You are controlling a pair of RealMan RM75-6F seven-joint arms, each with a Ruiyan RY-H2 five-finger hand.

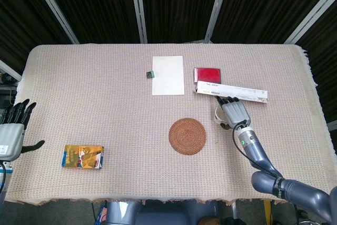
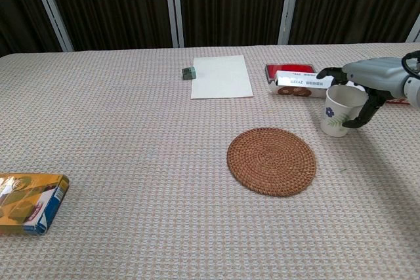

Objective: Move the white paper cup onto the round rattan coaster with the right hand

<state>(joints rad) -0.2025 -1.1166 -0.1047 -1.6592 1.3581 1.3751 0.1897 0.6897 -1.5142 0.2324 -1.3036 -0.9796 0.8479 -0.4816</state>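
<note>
The white paper cup (image 1: pixel 217 113) (image 2: pixel 338 113), printed with a blue flower, stands upright on the cloth to the right of the round rattan coaster (image 1: pixel 187 136) (image 2: pixel 271 160), apart from it. My right hand (image 1: pixel 234 111) (image 2: pixel 367 80) reaches over the cup from the right. Its fingers stretch past the far rim and its thumb curves against the cup's right side, without a closed grip. In the head view the hand hides most of the cup. My left hand (image 1: pixel 11 130) hovers off the table's left edge with fingers spread and nothing in it.
A long white box (image 1: pixel 231 91) (image 2: pixel 341 83) and a red box (image 1: pixel 207 74) lie just behind the cup. A white sheet (image 1: pixel 168 75) and a small green block (image 1: pixel 150 74) lie at the back centre. A yellow snack box (image 1: pixel 83 156) lies front left.
</note>
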